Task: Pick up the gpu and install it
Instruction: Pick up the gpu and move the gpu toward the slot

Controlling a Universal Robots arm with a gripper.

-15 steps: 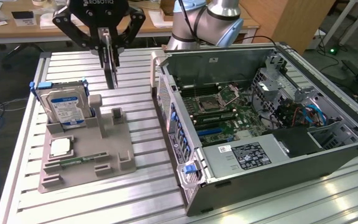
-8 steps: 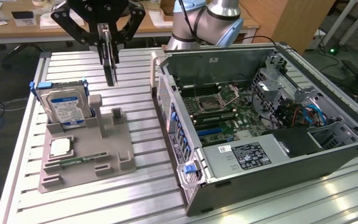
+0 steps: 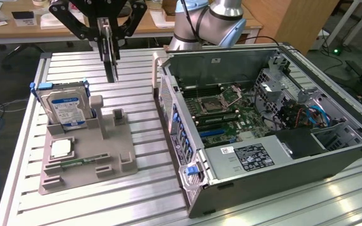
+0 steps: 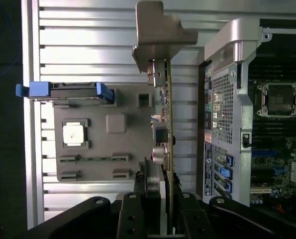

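Note:
The gpu hangs edge-on as a thin dark card, held up above the slatted table between the grey fixture and the open computer case. My gripper is shut on its upper edge, the black fingers pressed against both faces. In the wrist view the gpu runs straight out from my gripper, and its metal end bracket is at the far end. The card hangs clear of the fixture and just outside the case's rear wall. The motherboard lies exposed inside the case.
A grey fixture on the table holds an upright silver hard drive, a small square chip and a green memory stick. The case fills the exterior view's right. A desk and the arm's base stand behind.

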